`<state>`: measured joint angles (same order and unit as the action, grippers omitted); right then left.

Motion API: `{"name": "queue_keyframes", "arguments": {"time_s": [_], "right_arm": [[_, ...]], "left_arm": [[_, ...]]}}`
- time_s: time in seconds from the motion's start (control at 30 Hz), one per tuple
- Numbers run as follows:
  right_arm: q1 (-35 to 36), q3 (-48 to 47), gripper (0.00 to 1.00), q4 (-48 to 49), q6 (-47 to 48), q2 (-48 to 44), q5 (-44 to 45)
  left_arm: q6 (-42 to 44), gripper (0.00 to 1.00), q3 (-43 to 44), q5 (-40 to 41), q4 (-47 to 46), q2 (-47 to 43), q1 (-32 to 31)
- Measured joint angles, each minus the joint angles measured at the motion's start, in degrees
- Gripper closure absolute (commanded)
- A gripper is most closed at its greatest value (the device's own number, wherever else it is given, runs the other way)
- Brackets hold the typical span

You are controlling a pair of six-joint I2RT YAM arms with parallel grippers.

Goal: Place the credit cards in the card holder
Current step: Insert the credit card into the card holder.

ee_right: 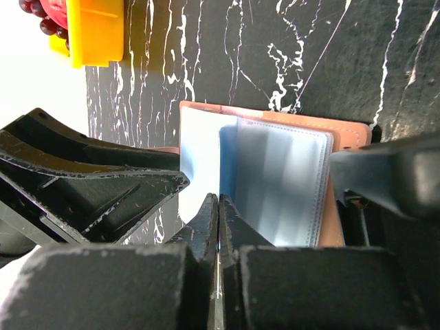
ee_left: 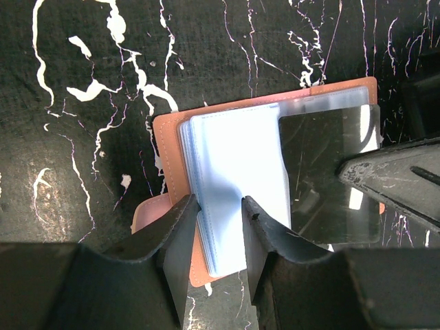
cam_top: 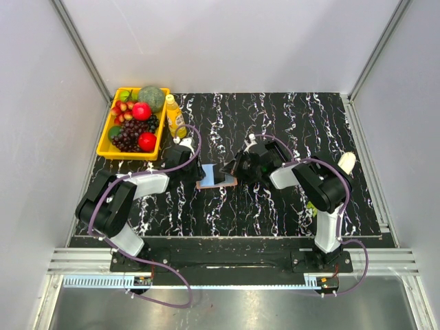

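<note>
The card holder (cam_top: 208, 180) lies open on the black marbled table, tan-brown cover down, pale blue clear sleeves (ee_left: 234, 165) fanned up. My left gripper (ee_left: 220, 203) is open, its fingertips resting on the holder's near edge, one by the cover and one on the sleeves. My right gripper (ee_right: 218, 199) is shut on a dark glossy credit card (ee_left: 326, 179), seen edge-on between its fingers. The card's far end sits at the clear sleeve on the holder's left half. In the top view the left gripper (cam_top: 191, 167) and right gripper (cam_top: 234, 170) face each other across the holder. No other card shows.
A yellow tray (cam_top: 106, 141) of fruit stands at the back left, with a yellow bottle (cam_top: 174, 115) beside it. A white object (cam_top: 346, 163) lies at the right, near the right arm. The tray's corner shows in the right wrist view (ee_right: 96, 31).
</note>
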<state>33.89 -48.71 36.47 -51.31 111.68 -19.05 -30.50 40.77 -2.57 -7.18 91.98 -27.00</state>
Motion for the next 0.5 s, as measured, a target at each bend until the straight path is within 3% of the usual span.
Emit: {"name": "queue_keyframes", "arguments": {"time_s": [0.5], "right_arm": [[0.6,2.6,1.0,0.9,-1.4,-0.9,2.8]], "left_arm": [[-0.2,0.63,-0.1,0.0,0.0,-0.2,0.0]]}}
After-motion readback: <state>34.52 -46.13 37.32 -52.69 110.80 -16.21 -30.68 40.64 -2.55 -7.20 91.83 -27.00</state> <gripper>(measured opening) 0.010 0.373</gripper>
